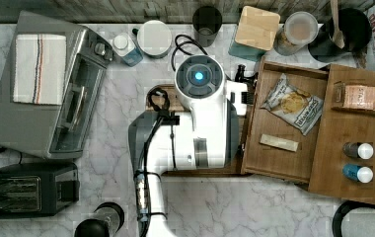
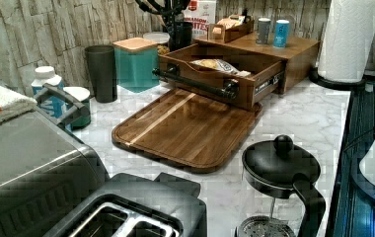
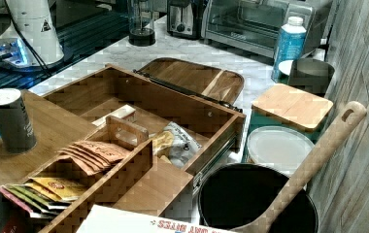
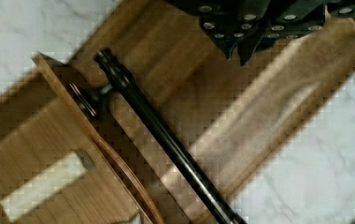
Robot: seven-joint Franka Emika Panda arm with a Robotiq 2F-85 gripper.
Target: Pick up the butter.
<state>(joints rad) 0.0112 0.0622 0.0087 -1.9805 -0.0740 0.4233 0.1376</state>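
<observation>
In the open drawer (image 1: 254, 153), at the top view's lower right of centre, the butter (image 1: 279, 142) lies flat on the bare wood, just below the snack bag (image 1: 293, 103) and apart from it. My claw (image 4: 239, 52) hangs over the cutting board (image 4: 241, 107), outside the drawer's handle bar (image 4: 166, 140); its tips look pressed close together. I judge the approach unfinished: I should cross over the handle, spread the tips, align them across the stick's narrow width, then descend clear of the bag.
</observation>
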